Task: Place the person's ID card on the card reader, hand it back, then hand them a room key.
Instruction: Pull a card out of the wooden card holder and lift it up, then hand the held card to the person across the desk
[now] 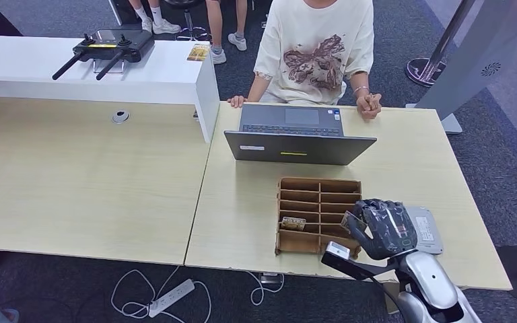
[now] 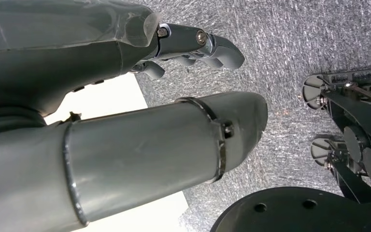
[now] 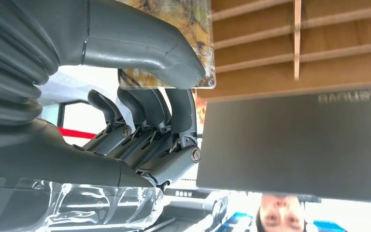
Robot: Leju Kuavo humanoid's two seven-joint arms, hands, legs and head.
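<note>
The right hand (image 1: 385,227) sits at the near right corner of the wooden organizer (image 1: 318,215), gripping a card (image 1: 352,222) between thumb and fingers. In the right wrist view the card (image 3: 174,34) shows a mottled yellow-brown print and is pinched under the thick thumb, the darker fingers (image 3: 145,121) curled on its other side. Just right of the organizer, partly under the hand, lies the grey card reader (image 1: 427,229). One of the organizer's near left compartments holds another small card (image 1: 293,222). Beyond the organizer stands an open laptop (image 1: 296,134), its lid back facing the robot. Behind the laptop a person (image 1: 316,47) in a pale printed shirt sits with both hands on the table (image 1: 410,168) edge. The left hand (image 2: 193,48) hangs over grey carpet, fingers loosely curled and holding nothing.
</note>
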